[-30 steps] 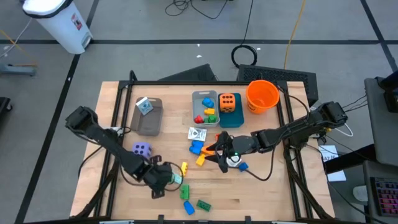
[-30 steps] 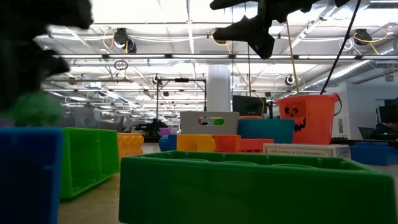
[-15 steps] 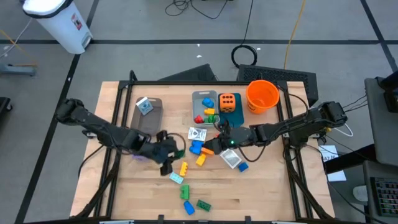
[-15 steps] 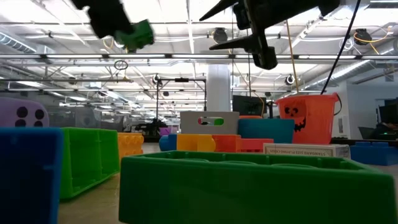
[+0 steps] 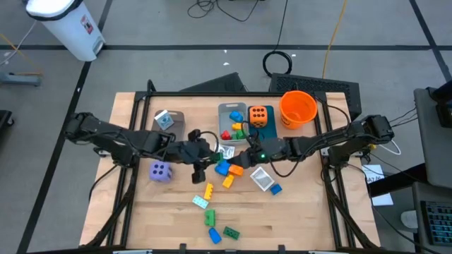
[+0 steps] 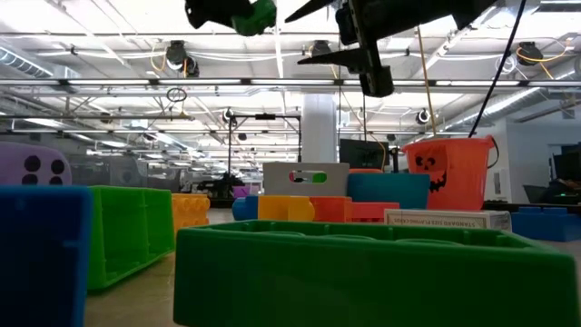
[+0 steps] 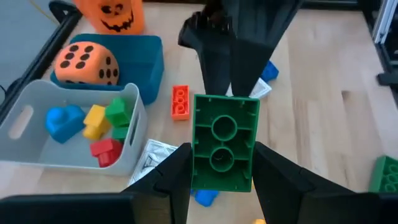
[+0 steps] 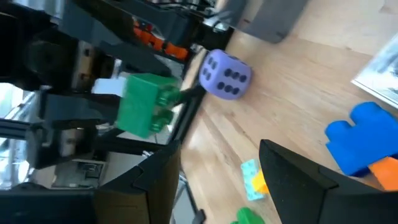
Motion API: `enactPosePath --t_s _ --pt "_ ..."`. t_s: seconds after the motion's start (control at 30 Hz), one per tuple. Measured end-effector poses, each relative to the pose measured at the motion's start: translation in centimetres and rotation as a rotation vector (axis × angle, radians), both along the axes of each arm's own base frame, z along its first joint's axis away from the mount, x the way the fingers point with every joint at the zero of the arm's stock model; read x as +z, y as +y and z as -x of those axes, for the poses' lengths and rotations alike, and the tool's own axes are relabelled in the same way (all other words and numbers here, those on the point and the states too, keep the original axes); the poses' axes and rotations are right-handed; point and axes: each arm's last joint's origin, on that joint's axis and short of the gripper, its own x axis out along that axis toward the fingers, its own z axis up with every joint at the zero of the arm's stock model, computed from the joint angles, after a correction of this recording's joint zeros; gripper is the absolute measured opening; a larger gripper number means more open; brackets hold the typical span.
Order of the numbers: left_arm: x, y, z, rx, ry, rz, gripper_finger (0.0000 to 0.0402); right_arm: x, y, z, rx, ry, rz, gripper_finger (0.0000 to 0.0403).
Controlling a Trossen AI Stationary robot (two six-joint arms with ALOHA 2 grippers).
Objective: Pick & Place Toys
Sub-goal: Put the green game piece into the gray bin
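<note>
My left gripper point(image 5: 203, 156) hangs over the table's middle, shut on a green brick point(image 7: 224, 143), which also shows high in the low view point(image 6: 254, 16). Facing it from the right, my right gripper point(image 5: 245, 147) stands open in the air with nothing between its fingers point(image 8: 155, 180). Below them on the wood lie a blue brick point(image 5: 223, 167), an orange brick point(image 5: 236, 170), a yellow brick point(image 5: 208, 190) and white packets point(image 5: 224, 152). A purple die point(image 5: 160, 171) sits to the left. The orange die point(image 5: 259, 116) rests in the teal bin point(image 5: 260, 135). My left gripper pinches the green brick's two long sides point(image 7: 198, 168) between its two fingers, at the brick's end nearest the wrist. The fingers come from the table's left, slanting downward, and lie along the brick. The brick is lifted clear of the table, its round-marked face toward the wrist camera.
A grey bin point(image 5: 222, 121) with several bricks stands at the far middle, an orange bucket point(image 5: 296, 108) to its right. Another grey bin point(image 5: 169, 137) is at the far left. Green and blue bricks point(image 5: 212, 219) lie near the front edge.
My left gripper has risen from the near left of the table and swung toward the far edge and the middle, carrying the green brick lifted clear. The purple die it stood over now shows. My right gripper has rolled about its own axis and drifted slightly toward the far edge.
</note>
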Motion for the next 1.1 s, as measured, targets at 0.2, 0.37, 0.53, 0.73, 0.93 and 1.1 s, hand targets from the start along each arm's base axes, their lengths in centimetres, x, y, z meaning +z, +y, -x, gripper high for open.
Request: enactPosePath --t_s 0.2,0.37,0.53,0.73,0.93,1.1 --pt "-0.8 -0.4 -1.7 -0.044 0.063 -0.020 0.0146 0.8 -0.2 -0.2 -0.001 -0.082 0.003 0.0210" --pt "-1.0 -0.6 -3.5 -0.061 0.142 -0.061 0.0146 0.4 -0.2 -0.1 0.009 -0.041 0.004 0.0210" --pt "-0.4 -0.7 -5.4 -0.075 0.148 -0.095 0.0146 0.3 -0.2 -0.1 0.020 -0.036 0.001 0.0210" --pt "0.0 -0.3 -6.4 -0.065 0.142 -0.103 0.0149 0.1 -0.2 -0.1 0.017 -0.009 -0.001 0.0210" --pt "-0.1 -0.3 -6.3 -0.063 0.157 -0.111 0.0151 0.0 -0.2 0.0 0.014 -0.001 0.000 0.0196" --pt "-0.1 -0.3 -6.3 -0.062 0.156 -0.112 0.0151 0.1 -0.2 -0.1 0.015 -0.013 0.009 0.0146"
